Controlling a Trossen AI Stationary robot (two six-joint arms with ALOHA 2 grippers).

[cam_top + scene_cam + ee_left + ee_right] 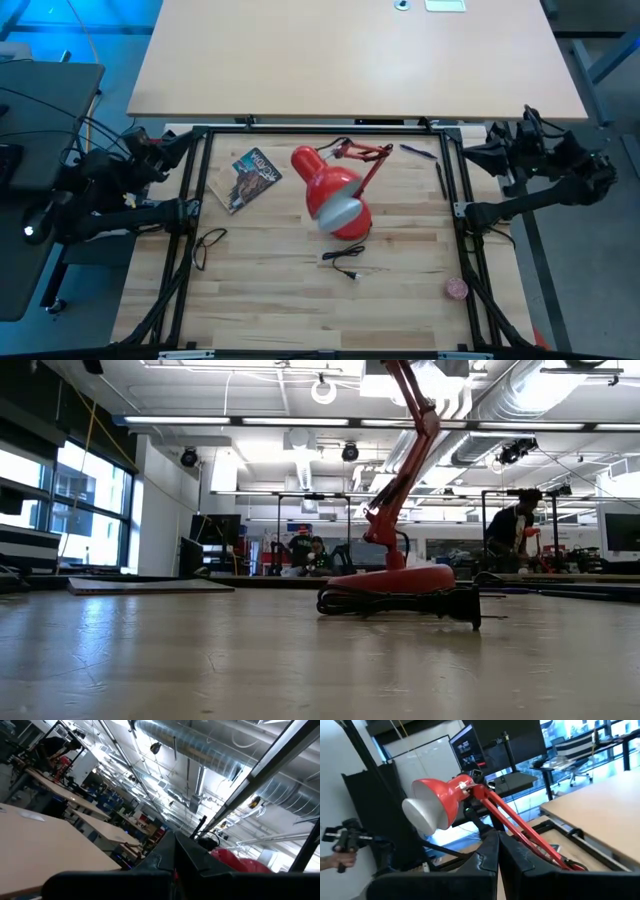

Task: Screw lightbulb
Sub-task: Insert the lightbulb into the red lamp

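The right gripper and the left gripper are held at opposite table sides, fingers closed on nothing. Between them stands the red desk lamp, its shade empty. No lightbulb is visible in any view, so it must be located before a grasp is planned.
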